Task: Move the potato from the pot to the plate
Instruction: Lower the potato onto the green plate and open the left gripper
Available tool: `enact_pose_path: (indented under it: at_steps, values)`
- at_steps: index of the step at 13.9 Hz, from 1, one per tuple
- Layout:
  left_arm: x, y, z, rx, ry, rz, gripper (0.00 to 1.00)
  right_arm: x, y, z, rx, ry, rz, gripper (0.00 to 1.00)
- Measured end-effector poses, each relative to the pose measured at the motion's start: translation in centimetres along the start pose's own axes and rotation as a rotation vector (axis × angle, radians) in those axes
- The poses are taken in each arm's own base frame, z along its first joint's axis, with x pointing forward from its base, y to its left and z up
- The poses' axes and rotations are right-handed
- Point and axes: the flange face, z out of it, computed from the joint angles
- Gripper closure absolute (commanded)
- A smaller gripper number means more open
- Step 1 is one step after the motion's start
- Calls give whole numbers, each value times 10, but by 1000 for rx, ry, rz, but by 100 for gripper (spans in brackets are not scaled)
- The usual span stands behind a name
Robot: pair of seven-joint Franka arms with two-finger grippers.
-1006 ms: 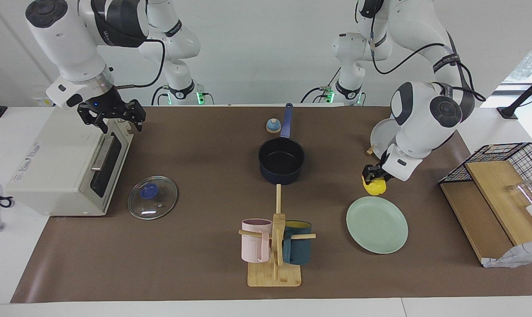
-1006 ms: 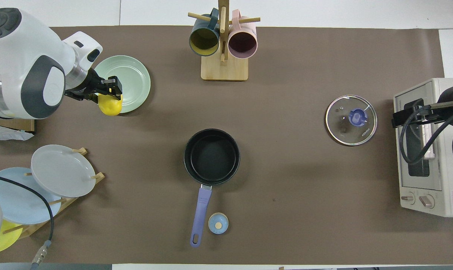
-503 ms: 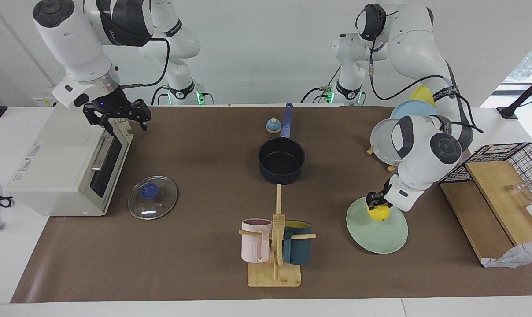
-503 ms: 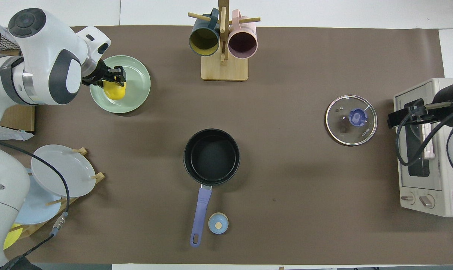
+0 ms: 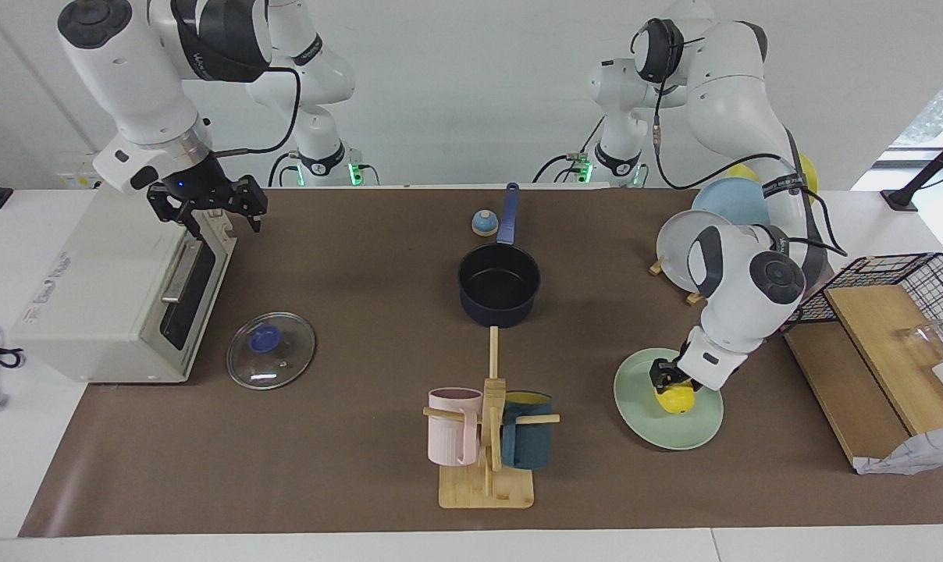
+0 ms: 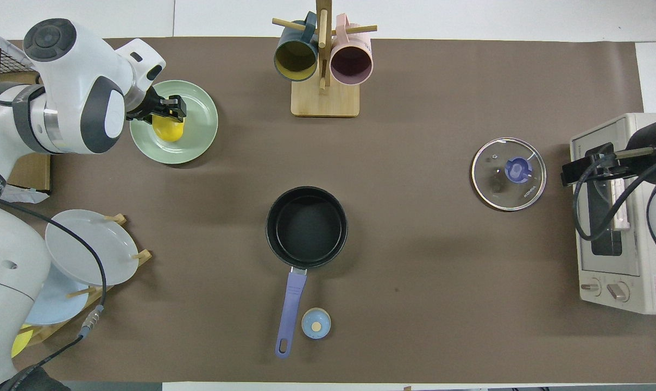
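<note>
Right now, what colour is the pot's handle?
The pot's handle is a periwinkle blue, a lighter shade than its dark navy body; the overhead view shows it best.

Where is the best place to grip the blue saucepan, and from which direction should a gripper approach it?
Probably the long blue handle of the pot, taken from straight above with the fingers closing across its narrow width. It lies flat and points toward the robots, with open mat on one flank. The small round bell sits close beside the handle's end, so gripping nearer the bowl seems safer.
</note>
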Motion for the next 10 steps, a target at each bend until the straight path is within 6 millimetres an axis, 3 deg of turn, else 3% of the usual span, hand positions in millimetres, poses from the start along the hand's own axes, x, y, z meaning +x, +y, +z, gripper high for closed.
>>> enact_pose_path:
  at_steps: [6, 8, 10]
  values:
    - [1, -2, -6, 2, -1, 0, 0, 0, 0, 0, 0, 0, 0, 0]
    - [1, -10, -30, 3, -11, -10, 0, 0, 0, 0, 0, 0, 0, 0]
    - [-6, -11, -75, 0, 9, -10, 0, 0, 0, 0, 0, 0, 0, 0]
